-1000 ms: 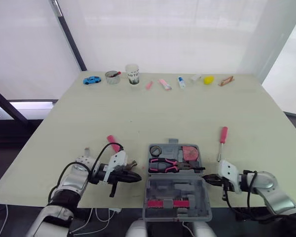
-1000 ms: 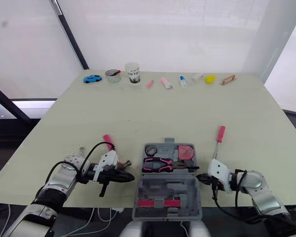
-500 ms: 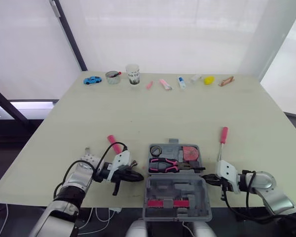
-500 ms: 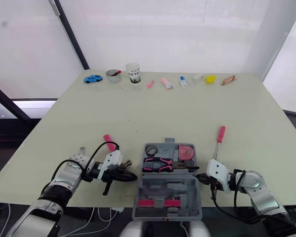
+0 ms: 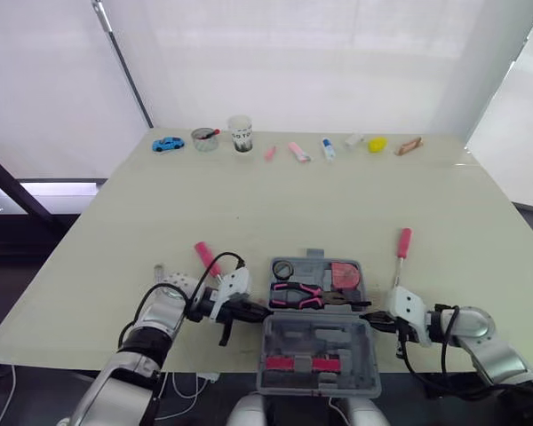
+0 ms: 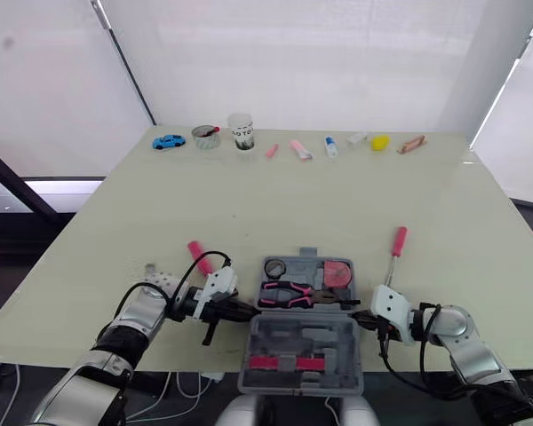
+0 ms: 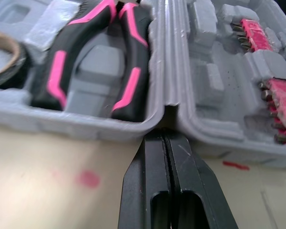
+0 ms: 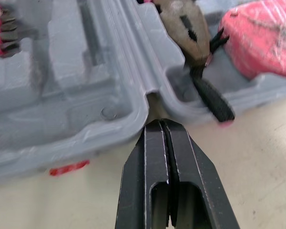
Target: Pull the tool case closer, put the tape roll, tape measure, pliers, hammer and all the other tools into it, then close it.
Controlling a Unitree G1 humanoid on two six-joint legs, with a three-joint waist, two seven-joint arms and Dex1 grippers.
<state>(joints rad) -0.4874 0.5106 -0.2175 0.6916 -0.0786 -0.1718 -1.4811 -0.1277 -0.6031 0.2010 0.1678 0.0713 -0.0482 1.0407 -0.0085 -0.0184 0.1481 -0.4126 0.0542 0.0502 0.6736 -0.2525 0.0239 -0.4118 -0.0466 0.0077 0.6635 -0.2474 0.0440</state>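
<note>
Tool case (image 5: 320,389) lies open at the table's near edge, hinge running left-right, between my two grippers. Left gripper (image 7: 165,136): fingers pressed together, gripping nothing, tips at the hinge notch on the case's left side. Right gripper (image 8: 160,123): likewise closed and empty, tips at the right notch. Pliers (image 5: 295,295) lie in the far half, long axis left-right, handles pointing left.
</note>
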